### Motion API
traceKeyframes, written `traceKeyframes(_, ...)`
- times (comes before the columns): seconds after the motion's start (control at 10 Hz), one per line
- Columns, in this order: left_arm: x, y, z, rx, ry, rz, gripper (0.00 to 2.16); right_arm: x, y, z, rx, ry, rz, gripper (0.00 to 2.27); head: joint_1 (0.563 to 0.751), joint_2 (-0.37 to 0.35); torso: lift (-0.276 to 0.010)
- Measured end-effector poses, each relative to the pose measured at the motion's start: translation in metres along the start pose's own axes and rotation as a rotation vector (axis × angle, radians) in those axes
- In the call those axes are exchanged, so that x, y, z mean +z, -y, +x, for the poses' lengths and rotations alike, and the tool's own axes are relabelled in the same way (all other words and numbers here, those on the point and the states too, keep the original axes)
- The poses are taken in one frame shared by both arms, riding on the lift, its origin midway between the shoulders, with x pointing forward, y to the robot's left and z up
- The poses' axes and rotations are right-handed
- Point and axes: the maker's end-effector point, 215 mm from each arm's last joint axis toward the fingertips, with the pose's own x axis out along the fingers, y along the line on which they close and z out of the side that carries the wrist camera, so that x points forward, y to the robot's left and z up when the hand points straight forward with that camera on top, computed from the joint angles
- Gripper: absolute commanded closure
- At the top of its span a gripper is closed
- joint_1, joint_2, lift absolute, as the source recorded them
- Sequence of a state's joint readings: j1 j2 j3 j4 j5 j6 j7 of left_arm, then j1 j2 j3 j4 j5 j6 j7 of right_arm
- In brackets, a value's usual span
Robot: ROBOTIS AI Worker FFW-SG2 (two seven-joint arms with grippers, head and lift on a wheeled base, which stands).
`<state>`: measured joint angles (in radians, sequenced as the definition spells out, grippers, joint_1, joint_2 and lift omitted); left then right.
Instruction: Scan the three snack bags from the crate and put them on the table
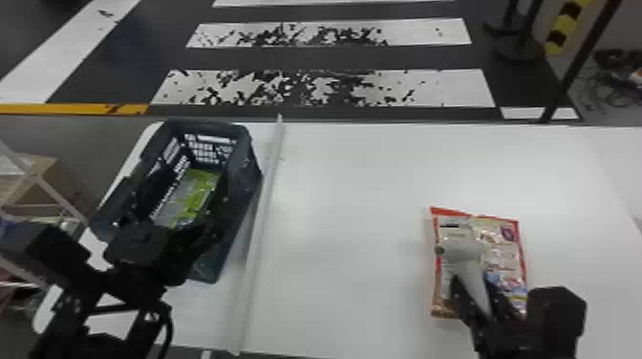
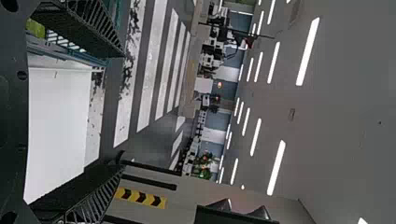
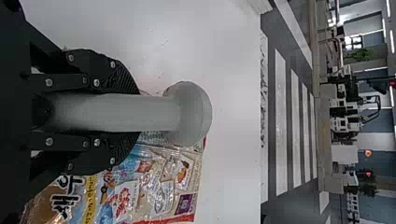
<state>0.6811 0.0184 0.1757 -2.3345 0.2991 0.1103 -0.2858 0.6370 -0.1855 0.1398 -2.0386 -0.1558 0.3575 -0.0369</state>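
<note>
In the head view my right gripper (image 1: 482, 300) is at the right, over a red-edged snack bag (image 1: 506, 258) lying on the table, and it holds a pale scanner (image 1: 470, 262). In the right wrist view the right gripper (image 3: 126, 112) is shut on the scanner's handle (image 3: 144, 113), with the snack bag (image 3: 159, 186) beside and below it. My left gripper (image 1: 200, 238) is by the near end of the dark crate (image 1: 243, 191), where a green snack bag (image 1: 196, 195) lies inside. In the left wrist view the left gripper (image 2: 93, 112) stands open, fingers wide apart with nothing between them.
A white table (image 1: 353, 200) carries the crate at its left side. A pale raised strip (image 1: 260, 229) runs front to back beside the crate. Behind the table is striped floor (image 1: 325, 88); a dark post (image 1: 578, 62) stands at the back right.
</note>
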Motion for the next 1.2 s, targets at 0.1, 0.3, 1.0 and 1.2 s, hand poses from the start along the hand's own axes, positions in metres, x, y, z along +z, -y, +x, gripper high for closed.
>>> traceKeyframes(0.1,0.0,0.001,0.0,-0.002,0.0,-0.001,0.01,-0.001,0.0,0.0,0.0,0.0,-0.004,2.24,0.695,0.107,-0.094)
traceKeyframes(0.3,-0.001,0.002,-0.001,-0.005,0.0,-0.001,0.01,0.012,0.006,-0.01,-0.004,0.027,0.004,2.24,0.695,0.095,-0.094)
traceKeyframes(1.0,-0.006,0.012,-0.002,-0.017,-0.014,0.007,0.01,0.054,0.169,-0.016,-0.136,0.039,0.131,2.24,0.695,-0.144,-0.094)
traceKeyframes(1.2,-0.013,0.017,-0.001,-0.019,-0.029,0.009,0.01,0.038,0.222,-0.004,-0.208,0.002,0.13,2.24,0.695,-0.231,-0.094)
